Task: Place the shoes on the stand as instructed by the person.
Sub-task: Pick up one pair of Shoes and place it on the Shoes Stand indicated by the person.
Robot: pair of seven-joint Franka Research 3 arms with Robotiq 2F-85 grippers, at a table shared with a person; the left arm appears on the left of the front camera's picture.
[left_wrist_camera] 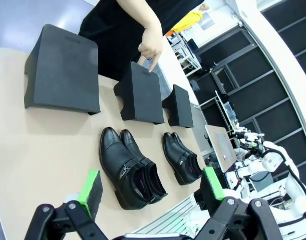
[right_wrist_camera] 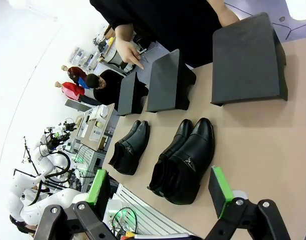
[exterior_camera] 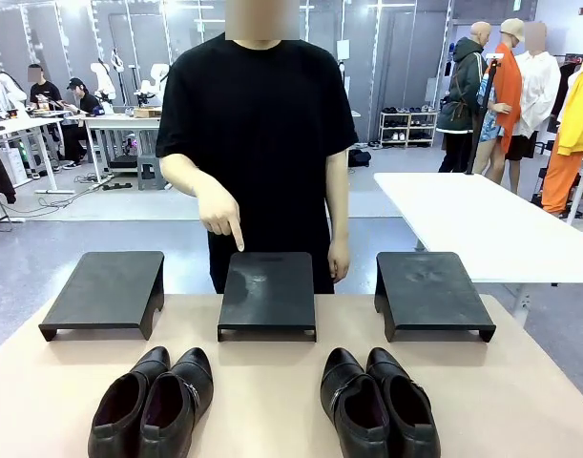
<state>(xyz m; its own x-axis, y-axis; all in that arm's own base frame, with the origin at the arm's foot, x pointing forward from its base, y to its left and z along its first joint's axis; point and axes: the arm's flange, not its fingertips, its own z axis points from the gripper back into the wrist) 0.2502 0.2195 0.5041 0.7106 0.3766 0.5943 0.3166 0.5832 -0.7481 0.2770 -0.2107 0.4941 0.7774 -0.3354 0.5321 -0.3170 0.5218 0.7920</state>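
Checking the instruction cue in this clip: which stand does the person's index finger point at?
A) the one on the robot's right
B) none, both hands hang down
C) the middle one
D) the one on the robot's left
C: the person's hand points its index finger down at the far edge of the middle stand.

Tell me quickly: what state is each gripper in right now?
Left gripper: open, holding nothing.
Right gripper: open, holding nothing.
Person's hand: pointing at middle stand.
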